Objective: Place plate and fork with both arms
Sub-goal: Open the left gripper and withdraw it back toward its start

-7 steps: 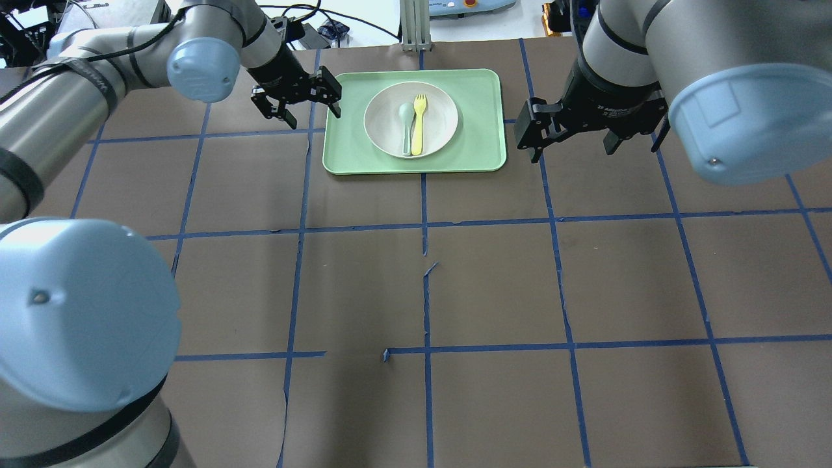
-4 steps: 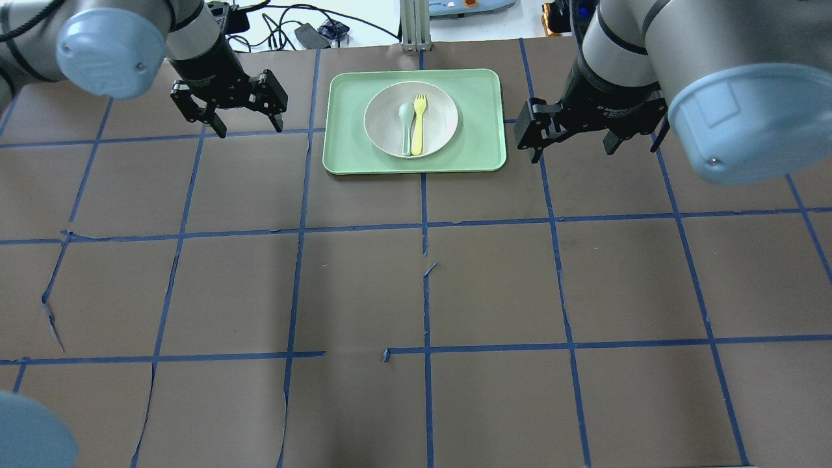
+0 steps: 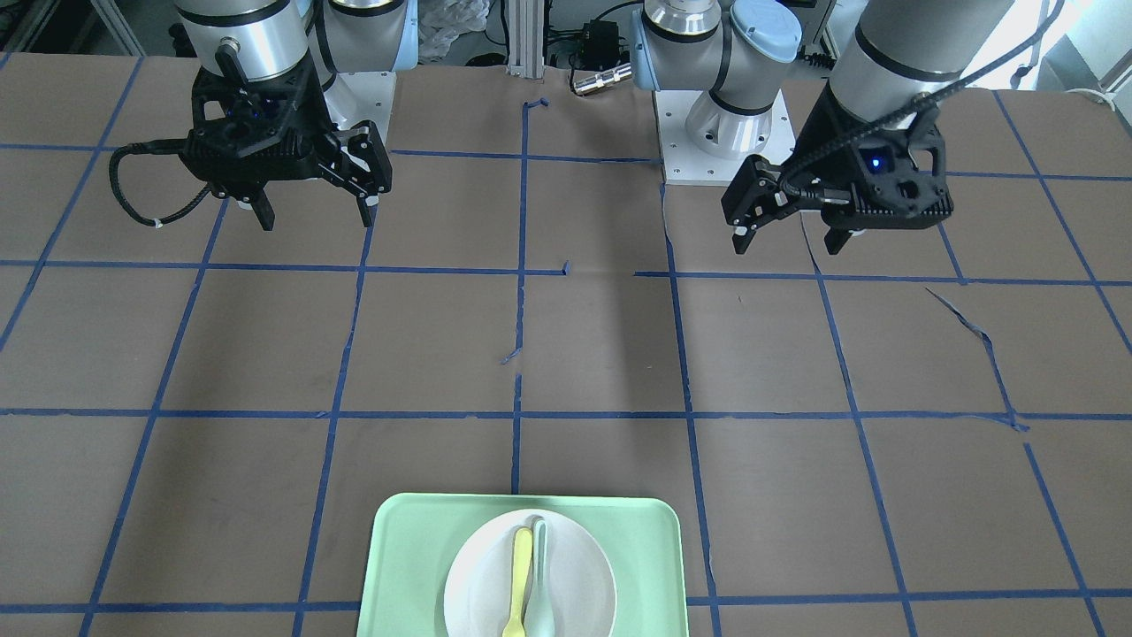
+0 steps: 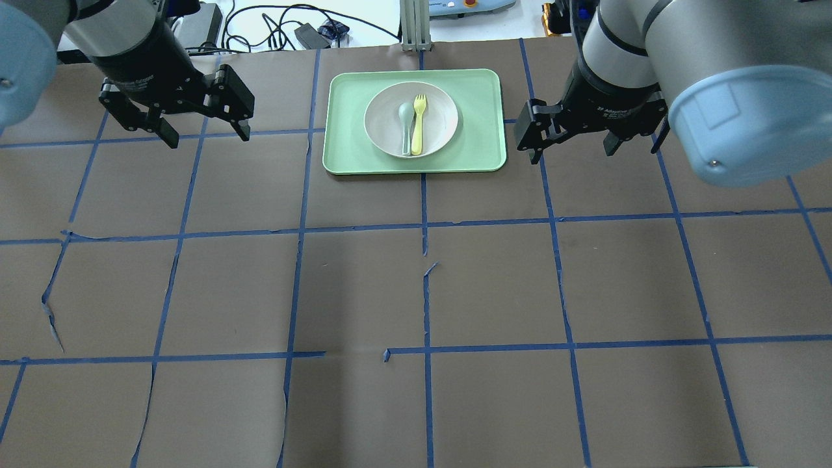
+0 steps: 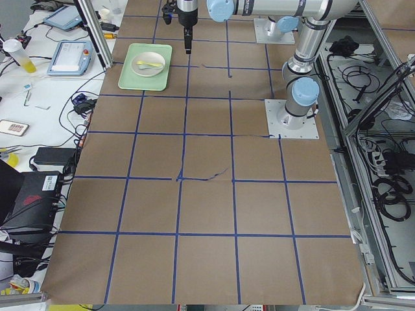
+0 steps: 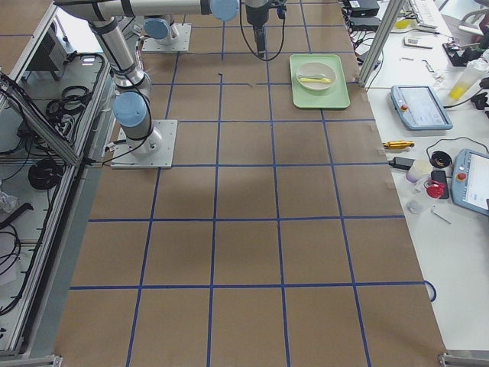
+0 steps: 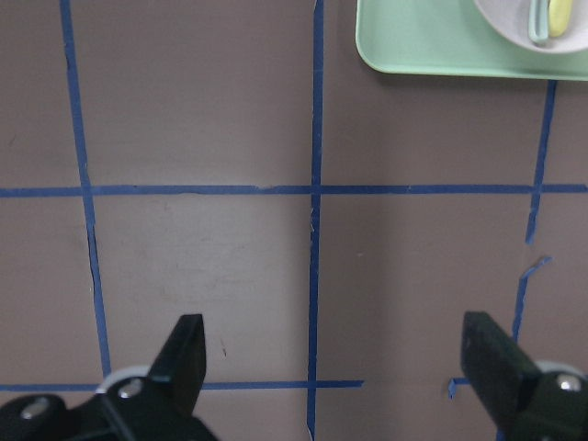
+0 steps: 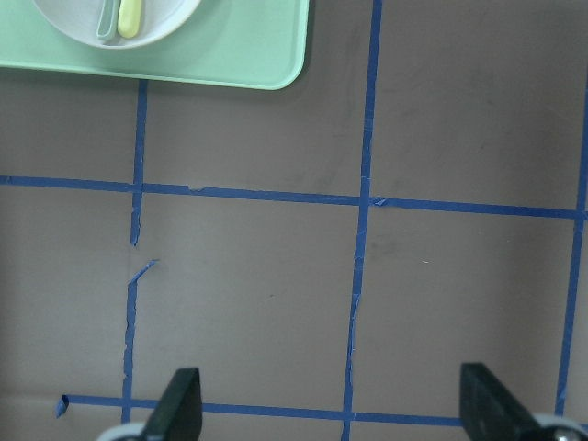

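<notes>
The off-white plate (image 4: 444, 117) sits in the mint-green tray (image 4: 481, 140) at the table's far middle. The pale-yellow fork (image 4: 419, 125) lies on the plate next to a grey-green spoon (image 4: 405, 127). My left gripper (image 4: 208, 138) is open and empty, hovering well left of the tray. My right gripper (image 4: 572, 153) is open and empty, just right of the tray. In the left wrist view the tray's corner (image 7: 432, 46), the plate (image 7: 510, 23) and the fork (image 7: 559, 14) show at the top right. In the right wrist view the plate (image 8: 170, 18) and the fork (image 8: 129, 16) show at the top left.
Brown paper with blue tape lines covers the table (image 4: 422, 292), torn in places. An aluminium post (image 4: 416, 26) and cables (image 4: 273, 26) stand beyond the far edge behind the tray. Both arm bases (image 3: 725, 133) are at the robot's side.
My left arm has swung left, away from the tray's left edge, with its gripper still open. The right arm, plate, fork and spoon have not moved.
</notes>
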Motion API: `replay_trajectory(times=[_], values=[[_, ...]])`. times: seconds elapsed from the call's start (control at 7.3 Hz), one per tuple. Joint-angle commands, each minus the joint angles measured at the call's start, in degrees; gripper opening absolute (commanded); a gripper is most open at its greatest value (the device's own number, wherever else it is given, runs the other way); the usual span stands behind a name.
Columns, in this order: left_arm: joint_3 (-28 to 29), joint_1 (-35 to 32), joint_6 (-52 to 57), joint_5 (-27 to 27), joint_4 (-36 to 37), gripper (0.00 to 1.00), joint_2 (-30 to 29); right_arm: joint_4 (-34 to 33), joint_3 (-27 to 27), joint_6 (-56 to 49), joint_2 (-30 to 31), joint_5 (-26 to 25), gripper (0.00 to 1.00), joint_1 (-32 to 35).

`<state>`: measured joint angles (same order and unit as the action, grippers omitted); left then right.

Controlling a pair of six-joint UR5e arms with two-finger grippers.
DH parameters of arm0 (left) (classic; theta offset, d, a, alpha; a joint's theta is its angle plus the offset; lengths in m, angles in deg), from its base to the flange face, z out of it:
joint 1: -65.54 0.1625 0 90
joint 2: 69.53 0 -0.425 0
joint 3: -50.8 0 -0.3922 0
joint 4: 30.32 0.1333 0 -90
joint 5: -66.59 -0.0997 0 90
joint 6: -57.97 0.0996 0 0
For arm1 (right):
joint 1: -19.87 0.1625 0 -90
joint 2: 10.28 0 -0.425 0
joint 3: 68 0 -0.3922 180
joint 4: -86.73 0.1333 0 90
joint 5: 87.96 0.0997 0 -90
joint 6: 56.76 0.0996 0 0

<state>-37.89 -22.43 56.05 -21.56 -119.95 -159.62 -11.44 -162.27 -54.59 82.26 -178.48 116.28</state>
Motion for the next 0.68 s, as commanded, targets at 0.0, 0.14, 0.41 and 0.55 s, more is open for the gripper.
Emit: replay_trajectory(times=[0.0,0.14,0.41,0.55], values=[[-6.4,-1.5,-2.5,-2.3,0.6,1.0,4.6,0.0,0.3,0.0,-0.1,0.0,1.0,0.0],[-7.4,-1.7,-2.4,-3.7,0.7,1.0,5.3,0.0,0.3,-0.1,-0.1,0.0,1.0,0.0],[-6.9,-1.7,-2.4,-3.6,0.8,1.0,4.7,-0.4,0.6,-0.1,-0.3,-0.4,1.0,0.0],[-6.8,-1.7,-2.4,-3.7,0.8,1.0,4.7,-2.7,-0.1,0.0,-0.6,-0.2,1.0,0.1]])
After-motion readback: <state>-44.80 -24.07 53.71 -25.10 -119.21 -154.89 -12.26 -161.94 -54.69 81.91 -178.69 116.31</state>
